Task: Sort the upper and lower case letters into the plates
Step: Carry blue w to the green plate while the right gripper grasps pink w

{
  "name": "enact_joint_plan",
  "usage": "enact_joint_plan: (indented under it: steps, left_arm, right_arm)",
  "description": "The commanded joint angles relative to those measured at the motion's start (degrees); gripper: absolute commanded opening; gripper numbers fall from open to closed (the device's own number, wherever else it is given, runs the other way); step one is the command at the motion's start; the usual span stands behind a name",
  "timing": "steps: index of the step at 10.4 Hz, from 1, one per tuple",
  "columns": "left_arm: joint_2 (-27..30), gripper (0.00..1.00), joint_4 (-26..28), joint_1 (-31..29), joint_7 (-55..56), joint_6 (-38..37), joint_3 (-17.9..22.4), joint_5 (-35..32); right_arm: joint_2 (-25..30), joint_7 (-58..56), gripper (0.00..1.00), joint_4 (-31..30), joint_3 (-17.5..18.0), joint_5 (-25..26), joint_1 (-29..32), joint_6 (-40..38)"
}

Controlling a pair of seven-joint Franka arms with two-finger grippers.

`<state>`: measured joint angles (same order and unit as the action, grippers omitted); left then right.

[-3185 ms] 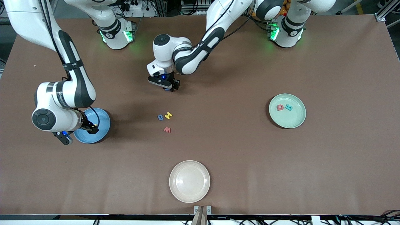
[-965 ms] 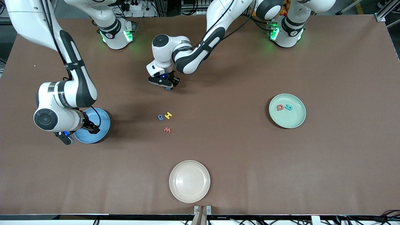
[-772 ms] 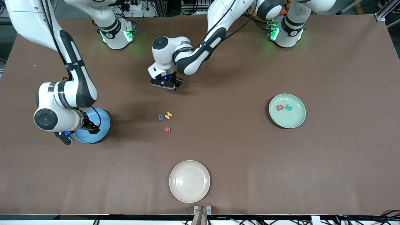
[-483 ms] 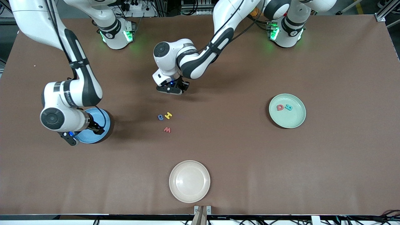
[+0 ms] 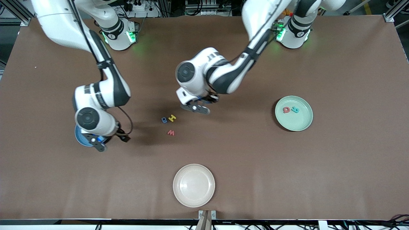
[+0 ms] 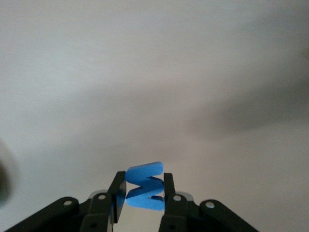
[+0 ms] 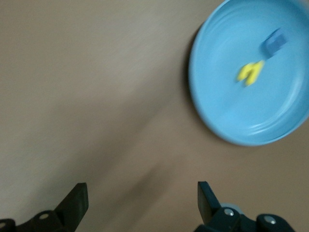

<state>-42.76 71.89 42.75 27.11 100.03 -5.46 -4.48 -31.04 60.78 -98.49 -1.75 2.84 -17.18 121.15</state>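
Over mid-surface, a blue foam letter (image 6: 144,192), judged light and soft, is pinched by its flat edges in the left end effector (image 5: 204,103); the right end effector (image 7: 140,203) hangs open beside the blue plate (image 7: 289,130), toward the right arm's edge.

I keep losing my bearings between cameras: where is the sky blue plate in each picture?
Front view: sky blue plate, mostly hidden under the right arm.
Right wrist view: the plate holds two letters.
Left wrist view: not in it.
Shared landmark: the open right gripper beside it.
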Motion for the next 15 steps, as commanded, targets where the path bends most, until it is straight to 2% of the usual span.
enact_joint_plan:
  steps: [1, 3, 7, 9, 11, 12, 13, 15]
  left_arm:
    - [9.8, 0.0, 13.0, -6.0, -11.6, 0.3, -0.2, 1.0]
    - [14.3, 0.0, 20.3, -11.7, -21.0, 3.0, -0.2, 0.7]
    - [22.3, 0.0, 39.1, -20.7, -33.9, 18.2, -0.2, 0.6]
    - [23.9, 0.0, 44.2, -22.6, -34.1, 21.1, -0.2, -3.2]
    - [26.7, 0.0, 50.7, -26.9, -38.2, 26.1, -0.2, -3.9]
    - [27.3, 0.0, 51.9, -28.1, -39.8, 26.3, -0.2, -3.9]
    - [27.9, 0.07, 53.3, -30.1, -40.2, 27.2, -0.3, -3.9]
    - [29.4, 0.05, 57.3, -34.1, -44.8, 30.5, -0.7, -3.9]
  right_arm:
    - [-5.3, 1.2, 1.0, 4.7, -0.3, -4.2, -5.5, 2.2]
    - [-8.6, -0.2, 1.0, 6.1, -0.3, -4.2, -10.4, 7.1]
    - [-9.3, -14.0, 1.0, 6.0, -0.3, -3.9, -13.7, 9.7]
    - [-9.4, -17.1, 1.0, 5.0, -0.3, -4.1, -13.7, 14.4]
    - [-9.6, -16.1, 1.0, 4.0, -0.3, -4.8, -13.7, 15.0]
    - [-9.6, -14.0, 1.0, 3.0, -0.3, -7.2, -13.7, 15.1]
    - [-9.7, -11.9, 1.0, 2.8, -0.3, -9.2, -13.8, 15.0]
    - [-10.2, -10.3, 1.0, 3.1, -0.3, -10.7, -13.8, 15.1]
